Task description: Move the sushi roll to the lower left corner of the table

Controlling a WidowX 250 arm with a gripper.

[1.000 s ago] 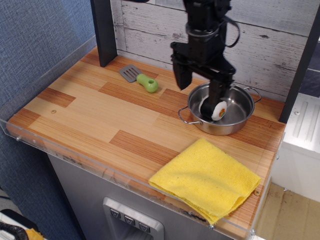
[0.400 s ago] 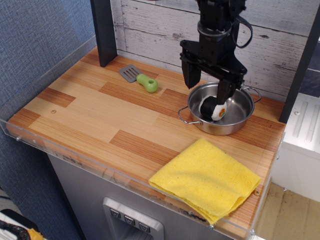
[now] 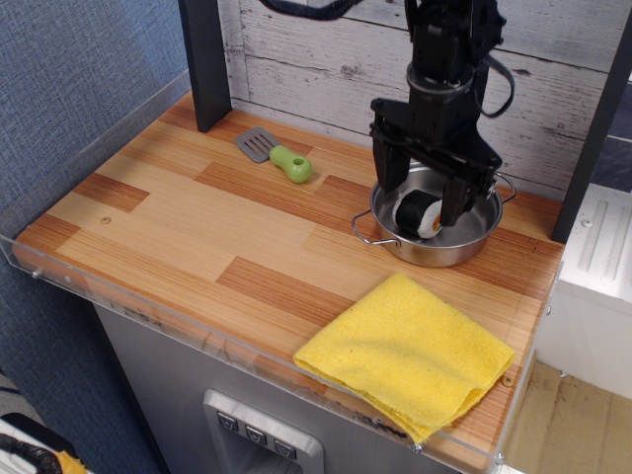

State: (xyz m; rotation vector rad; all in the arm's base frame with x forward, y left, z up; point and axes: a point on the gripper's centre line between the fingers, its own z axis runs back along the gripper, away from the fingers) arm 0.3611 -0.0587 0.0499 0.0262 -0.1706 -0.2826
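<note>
The sushi roll [image 3: 419, 213] lies on its side inside the steel pot [image 3: 476, 238] at the back right of the wooden table [image 3: 178, 227]; its black wrap and a white end face show. My black gripper [image 3: 423, 202] hangs open over the pot, one finger [image 3: 387, 170] left of the roll and the other [image 3: 456, 199] right of it, straddling it. I cannot tell whether the fingers touch the roll. The table's lower left corner lies far off at the front left.
A green-handled spatula [image 3: 277, 156] lies at the back, left of the pot. A folded yellow cloth [image 3: 410, 353] covers the front right corner. A dark post [image 3: 207, 61] stands at the back left. A clear acrylic rim [image 3: 89, 291] edges the table.
The gripper has moved slightly to the right. The roll has stayed in place.
</note>
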